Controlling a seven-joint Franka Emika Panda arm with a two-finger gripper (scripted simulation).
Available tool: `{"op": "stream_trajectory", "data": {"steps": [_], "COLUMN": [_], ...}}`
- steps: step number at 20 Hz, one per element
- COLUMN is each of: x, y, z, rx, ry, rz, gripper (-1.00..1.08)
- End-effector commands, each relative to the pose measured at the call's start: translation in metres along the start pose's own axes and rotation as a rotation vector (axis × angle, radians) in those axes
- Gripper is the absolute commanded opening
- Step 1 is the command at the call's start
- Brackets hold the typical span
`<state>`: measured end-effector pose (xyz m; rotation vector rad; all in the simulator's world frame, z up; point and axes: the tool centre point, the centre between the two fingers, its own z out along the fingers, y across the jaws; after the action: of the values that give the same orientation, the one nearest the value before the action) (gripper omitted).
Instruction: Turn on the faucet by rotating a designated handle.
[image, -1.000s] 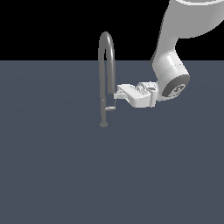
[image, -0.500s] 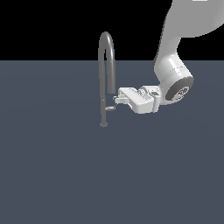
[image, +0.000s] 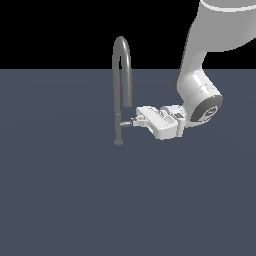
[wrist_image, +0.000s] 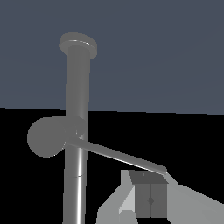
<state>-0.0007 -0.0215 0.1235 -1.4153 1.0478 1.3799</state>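
The faucet (image: 121, 90) stands upright on the flat slate-grey surface (image: 65, 200), its slim stem rising from a small round base and arching over into a thicker cylindrical spout end that hangs on the exterior view's right of the stem. Low on the stem, the handle (image: 126, 123) juts out sideways toward the exterior view's right as a short light-grey lever. The white arm (image: 200, 90) reaches down from the upper right of the exterior view, and the gripper (image: 134, 121) lies roughly level, pointing at the stem, its tip right at the free end of the handle. In the wrist view the faucet (wrist_image: 76, 131) fills the frame and the handle (wrist_image: 118, 155) runs as a thin bar from the stem to a dark finger pad (wrist_image: 150, 199), which sits just beside or against its end. Whether the fingers are spread or closed on the lever cannot be told from either view. No brand, label or writing can be read anywhere.
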Motion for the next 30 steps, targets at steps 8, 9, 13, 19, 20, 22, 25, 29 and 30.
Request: {"op": "stream_trajectory", "data": {"steps": [8,9,13,19,20,22,25,29,30], "x": [0.049,0.049,0.038,0.062,0.065,0.073,0.047,0.058,0.061], "y": [0.008,0.008,-0.003,-0.006,-0.007,-0.007,-0.018,-0.023,-0.024], "z": [0.000,0.000,0.000,0.000,0.000,0.000,0.000,0.000,0.000], "rx": [0.005,0.005,-0.002,0.002,0.003,0.004,-0.010,-0.007,-0.006], "ry": [-0.002,-0.002,-0.002,-0.002,-0.002,-0.002,-0.006,-0.005,-0.005], "rz": [0.026,0.026,0.001,0.016,0.018,0.023,-0.018,-0.008,-0.005], "gripper": [-1.00,-1.00,-1.00,-1.00,-1.00,-1.00,-1.00,-1.00,-1.00]}}
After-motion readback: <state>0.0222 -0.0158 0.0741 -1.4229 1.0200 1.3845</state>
